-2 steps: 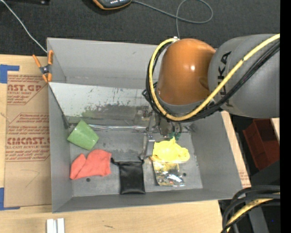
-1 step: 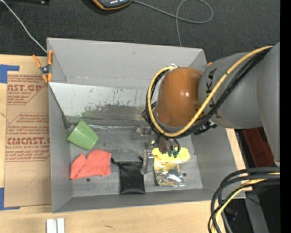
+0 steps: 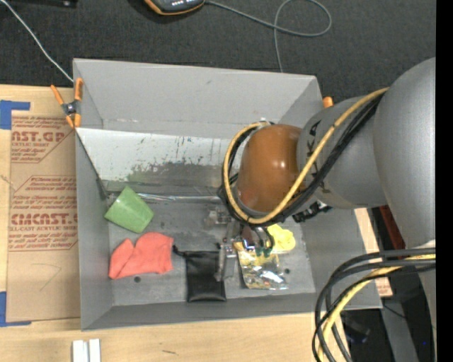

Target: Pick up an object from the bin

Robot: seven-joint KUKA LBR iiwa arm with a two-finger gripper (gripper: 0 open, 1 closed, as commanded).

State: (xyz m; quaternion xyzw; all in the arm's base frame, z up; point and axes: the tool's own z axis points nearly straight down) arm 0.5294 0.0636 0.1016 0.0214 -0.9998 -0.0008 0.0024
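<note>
Five loose things lie in the grey bin [image 3: 177, 99]. The gripper [image 3: 226, 256] hangs low between a black pouch [image 3: 204, 277] and a crinkly clear packet [image 3: 260, 272] near the front wall. Whether it is spread or closed cannot be told. It would do best to centre over one of them before closing.

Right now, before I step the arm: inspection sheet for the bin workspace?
Surface: grey metal bin, floor scuffed and stained near the back wall.
Job's things: black pouch and shiny packet on either side of the gripper, by the front wall.
Clutter: yellow piece behind the packet; green cup lying at left; orange-red cloth in front of it.
Grippers: gripper low between pouch and packet; state cannot be told.
Cables: yellow-and-black cables loop round the arm's orange cover.
Surroundings: thin cable on dark floor behind the bin.
</note>
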